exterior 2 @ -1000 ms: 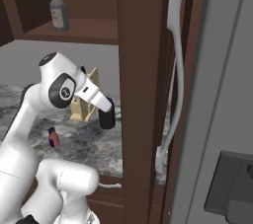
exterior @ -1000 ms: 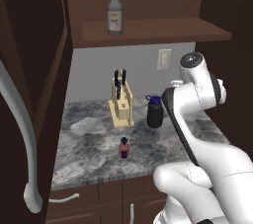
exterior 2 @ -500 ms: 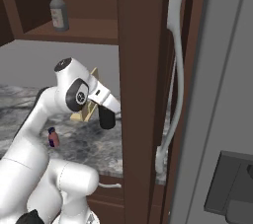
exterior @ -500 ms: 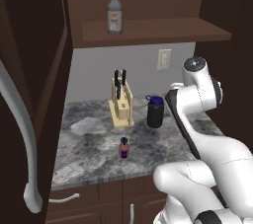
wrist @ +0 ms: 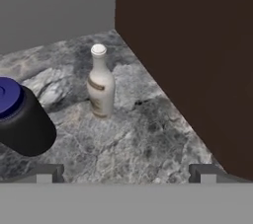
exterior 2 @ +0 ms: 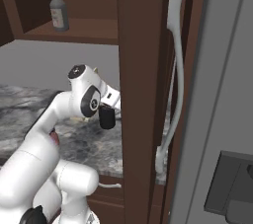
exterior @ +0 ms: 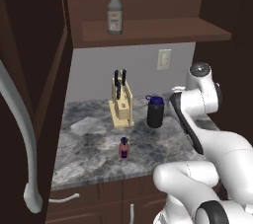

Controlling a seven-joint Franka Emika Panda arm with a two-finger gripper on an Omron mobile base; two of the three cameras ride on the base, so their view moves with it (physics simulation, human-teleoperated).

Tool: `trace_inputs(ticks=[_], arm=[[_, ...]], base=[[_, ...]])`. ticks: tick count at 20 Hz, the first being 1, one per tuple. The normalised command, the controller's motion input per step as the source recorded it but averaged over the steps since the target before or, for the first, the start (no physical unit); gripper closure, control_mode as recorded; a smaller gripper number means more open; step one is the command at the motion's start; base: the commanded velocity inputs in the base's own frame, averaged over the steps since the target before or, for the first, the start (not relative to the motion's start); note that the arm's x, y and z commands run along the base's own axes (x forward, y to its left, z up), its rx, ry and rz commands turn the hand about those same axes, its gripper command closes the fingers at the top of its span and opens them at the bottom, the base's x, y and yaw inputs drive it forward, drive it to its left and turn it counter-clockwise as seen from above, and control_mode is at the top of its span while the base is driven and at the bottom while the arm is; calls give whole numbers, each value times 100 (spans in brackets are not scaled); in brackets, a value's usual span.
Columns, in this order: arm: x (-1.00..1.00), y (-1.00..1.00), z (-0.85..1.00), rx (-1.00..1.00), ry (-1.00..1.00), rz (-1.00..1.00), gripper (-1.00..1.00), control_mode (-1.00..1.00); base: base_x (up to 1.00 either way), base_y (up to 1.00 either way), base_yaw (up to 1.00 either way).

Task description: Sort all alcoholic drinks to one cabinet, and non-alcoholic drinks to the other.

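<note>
Cream-white, the slim bottle [wrist: 100, 83] stands upright on the marble counter [wrist: 148, 139] ahead of my pincer [wrist: 126, 172], well apart from it, with a dark brown cabinet side [wrist: 197, 55] just to its right. My two fingertips [wrist: 49, 172] sit wide apart and hold nothing. Left of the cream bottle, near it but not touching, is the black bottle [wrist: 20, 119] with its blue lid.

From the left base camera, the black bottle [exterior: 155, 112] stands right of the knife block [exterior: 121, 102], and the small red bottle [exterior: 123, 148] stands nearer, towards the counter's front edge. The clear bottle [exterior: 114, 12] with the red cap stands upright on the shelf [exterior: 153, 30] above. A door [exterior: 29, 109] with a long grey handle [exterior: 22, 139] hangs open at the left.

From the right base camera, another door [exterior 2: 148, 94] stands open beside my arm.
</note>
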Motion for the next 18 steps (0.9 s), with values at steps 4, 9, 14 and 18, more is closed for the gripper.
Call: trace_inputs(ticks=[4, 9, 14, 18], arm=[[32, -8, -26, 0, 0, 11, -100, -100], [31, -10, -24, 2, -1, 10, -100, -100], [29, -10, -26, 3, -1, 8, -100, -100], [31, -14, -21, 2, 0, 6, -100, -100]], base=[[0, 0, 0], [0, 0, 0], [0, 0, 0], [0, 0, 0]])
